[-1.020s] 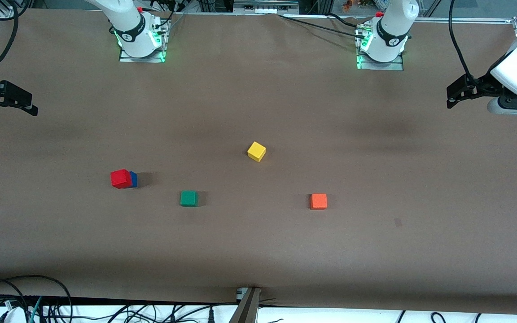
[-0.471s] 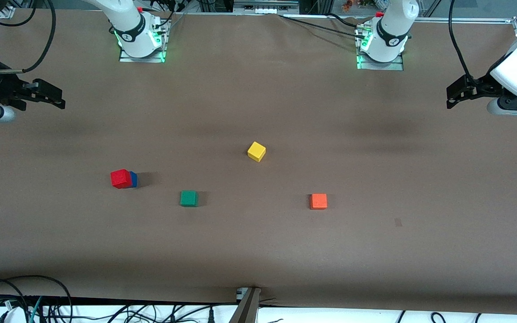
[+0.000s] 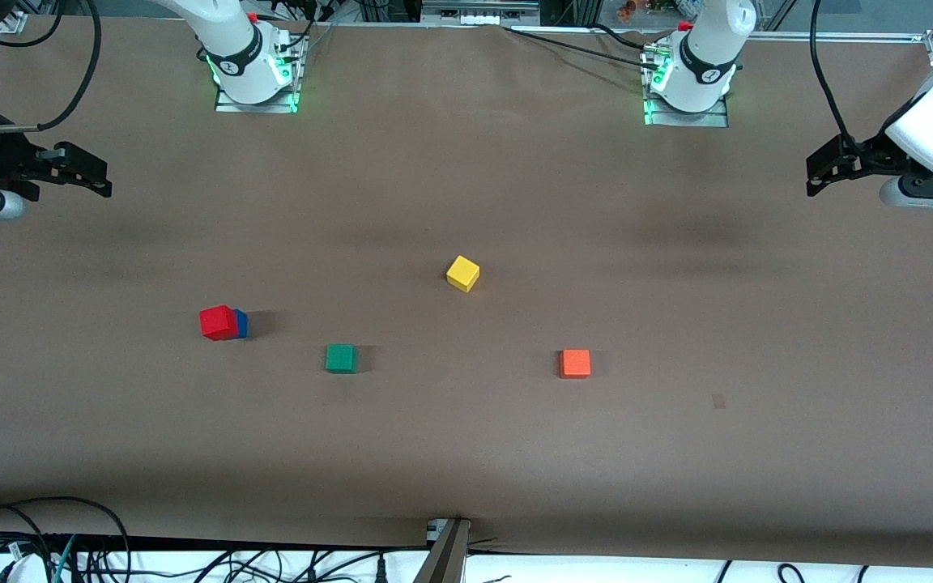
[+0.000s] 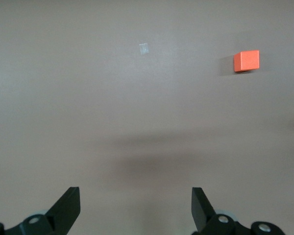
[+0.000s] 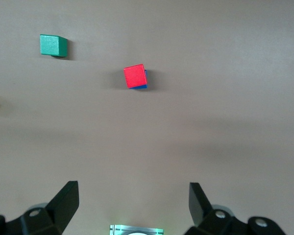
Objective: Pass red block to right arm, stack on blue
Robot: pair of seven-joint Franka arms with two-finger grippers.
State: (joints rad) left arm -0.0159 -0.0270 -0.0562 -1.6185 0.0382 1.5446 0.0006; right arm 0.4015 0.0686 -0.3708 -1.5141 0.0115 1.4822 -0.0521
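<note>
We see the red block [image 3: 219,322] sitting on the blue cube [image 3: 241,323], toward the right arm's end of the tabletop [image 3: 466,453]. A green cube [image 3: 341,358] lies nearby, a yellow cube [image 3: 462,273] mid-table, and an orange cube [image 3: 575,363] toward the left arm's end. Both the left end effector [image 3: 821,172] and the right end effector [image 3: 86,172] hang spread and empty over their own table ends, well apart from every cube.
</note>
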